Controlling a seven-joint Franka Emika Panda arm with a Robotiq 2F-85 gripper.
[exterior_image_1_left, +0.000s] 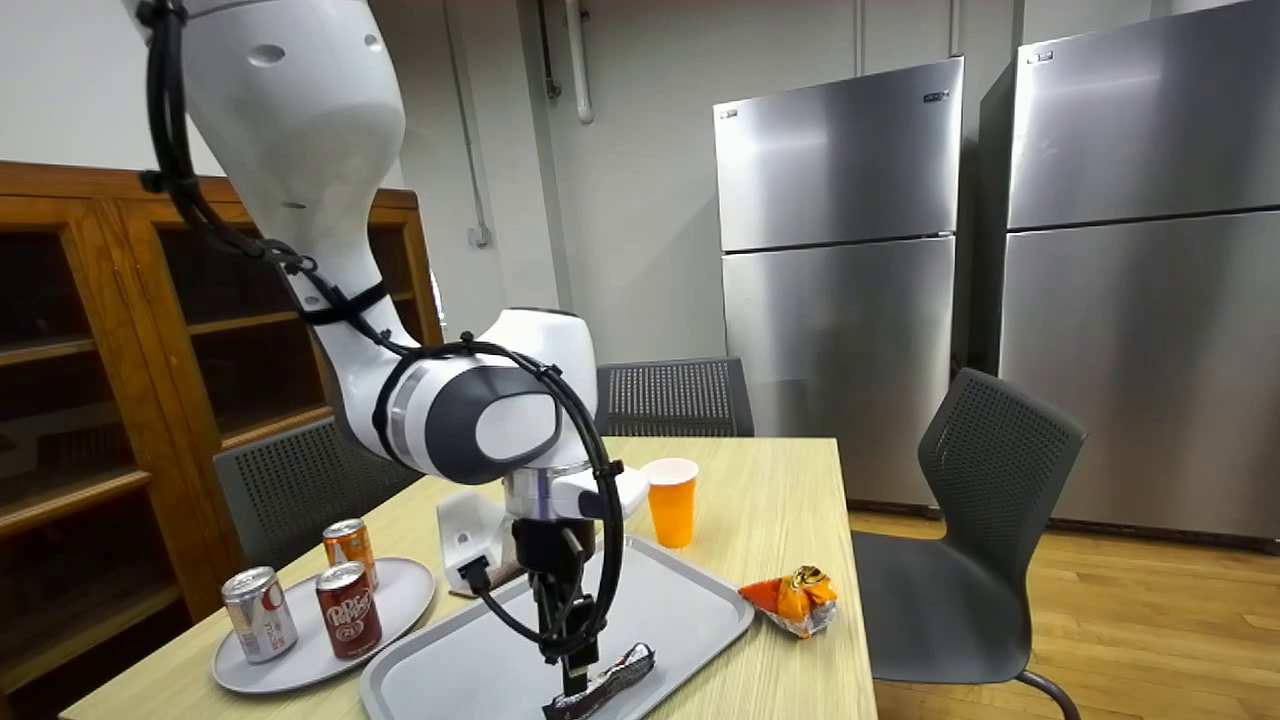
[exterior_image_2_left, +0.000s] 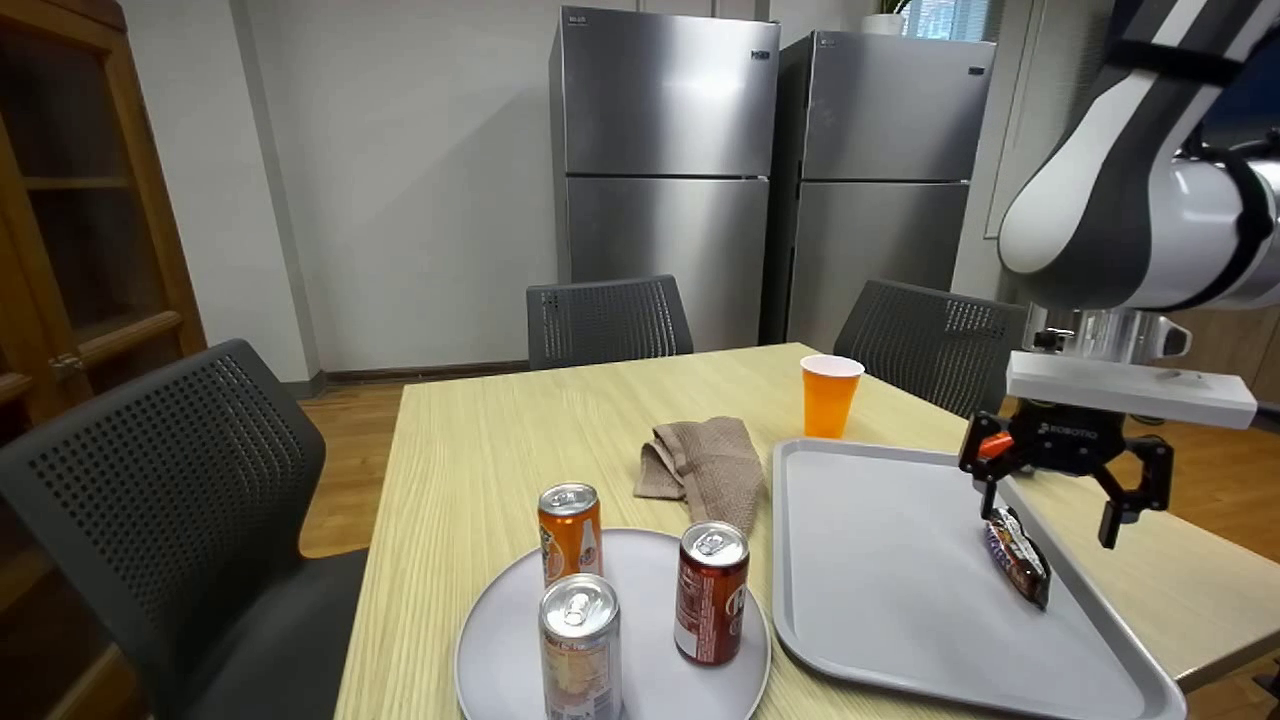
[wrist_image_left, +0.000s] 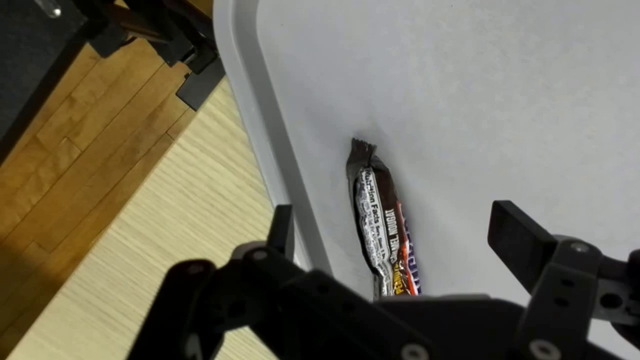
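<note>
A candy bar in a dark brown wrapper (wrist_image_left: 377, 225) lies on the grey tray (wrist_image_left: 450, 115), close to one of its long rims. My gripper (wrist_image_left: 398, 235) is above it with its jaws wide apart, and nothing is between the pads. In the wrist view the bar runs between the two fingers, nearer the left one, and its lower end is hidden by the gripper body. In an exterior view the gripper (exterior_image_2_left: 1048, 515) hangs over the tray, one fingertip lining up with the end of the candy bar (exterior_image_2_left: 1018, 560); whether they touch I cannot tell.
A round plate (exterior_image_2_left: 640, 570) holds an orange can (exterior_image_2_left: 570, 535), a silver can (exterior_image_2_left: 580, 660) and a dark red can (exterior_image_2_left: 712, 600). Around the tray are a brown cloth (exterior_image_2_left: 705, 460), an orange cup (exterior_image_2_left: 829, 397) and a crumpled orange-silver bag (exterior_image_1_left: 797, 600). Chairs surround the table.
</note>
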